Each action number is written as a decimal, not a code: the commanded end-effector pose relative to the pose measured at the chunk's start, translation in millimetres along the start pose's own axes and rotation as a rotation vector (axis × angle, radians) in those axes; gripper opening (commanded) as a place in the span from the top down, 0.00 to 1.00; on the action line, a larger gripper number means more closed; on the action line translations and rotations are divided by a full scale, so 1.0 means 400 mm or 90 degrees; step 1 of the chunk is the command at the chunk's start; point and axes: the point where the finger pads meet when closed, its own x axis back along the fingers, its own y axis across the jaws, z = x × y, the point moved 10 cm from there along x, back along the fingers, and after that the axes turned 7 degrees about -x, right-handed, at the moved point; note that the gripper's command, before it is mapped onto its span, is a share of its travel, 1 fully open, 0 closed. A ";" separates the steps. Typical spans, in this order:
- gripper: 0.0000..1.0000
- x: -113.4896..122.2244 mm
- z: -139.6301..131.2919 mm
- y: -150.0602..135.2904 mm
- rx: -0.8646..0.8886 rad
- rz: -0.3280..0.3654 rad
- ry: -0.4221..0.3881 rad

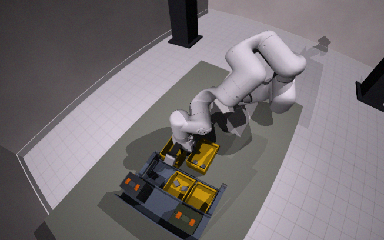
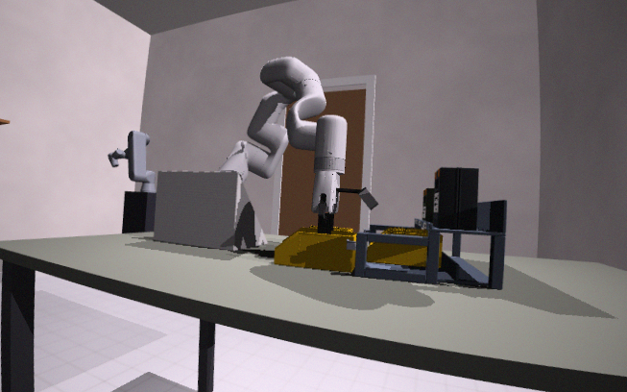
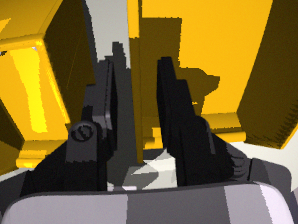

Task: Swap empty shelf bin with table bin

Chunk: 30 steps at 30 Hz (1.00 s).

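2 yellow open bins sit side by side on the tabletop (image 1: 103,179) before the shelf (image 1: 221,188): empty bin (image 1: 167,149) and bin with grey parts (image 1: 203,155). Tool (image 3: 137,96) straddles a bin's yellow wall, fingers narrow, not clamping it.
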 end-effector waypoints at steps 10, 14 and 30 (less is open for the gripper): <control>0.74 0.000 0.002 0.002 0.000 -0.002 0.002; 0.74 0.000 0.002 0.002 0.000 -0.002 0.002; 1.00 0.000 0.002 0.002 0.000 -0.002 0.002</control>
